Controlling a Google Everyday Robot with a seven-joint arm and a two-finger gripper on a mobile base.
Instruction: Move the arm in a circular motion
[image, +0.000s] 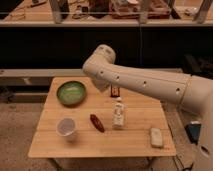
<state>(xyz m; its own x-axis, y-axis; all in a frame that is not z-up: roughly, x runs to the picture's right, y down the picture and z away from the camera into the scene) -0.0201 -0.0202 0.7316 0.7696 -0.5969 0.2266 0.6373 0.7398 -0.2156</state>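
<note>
Arm: the thick cream-white tubular robot arm (145, 85) enters from the right edge. It reaches left over the far half of the light wooden slatted table (135, 146). Its rounded joint is raised above the far edge, and nothing on the table touches it.

Pincer (115, 91): taken to be the pale cream part hanging under the arm's bend, over the far edge of the table. It is nearly closed; whether it carries anything cannot be told.

Risks, largest item first:
1. If the circle dips too low, the forearm or the hanging pincer could strike the table's far edge.
2. The round green bowl (71, 93) sits near the joint on its left, so a wide leftward arc could shove it.
3. The translucent plastic cup (66, 128) at the near left looks light, and a slight brush would probably tip it.
4. The small white bottle (119, 114) lies on its side almost under the pincer. It is judged the likeliest thing to be knocked.
5. The pale rectangular block (156, 137) and the dark red oblong object (96, 122) lie flat, so the risk to them is low.

Writing: none is legible. The bottle shows dark marks that cannot be read.
</note>
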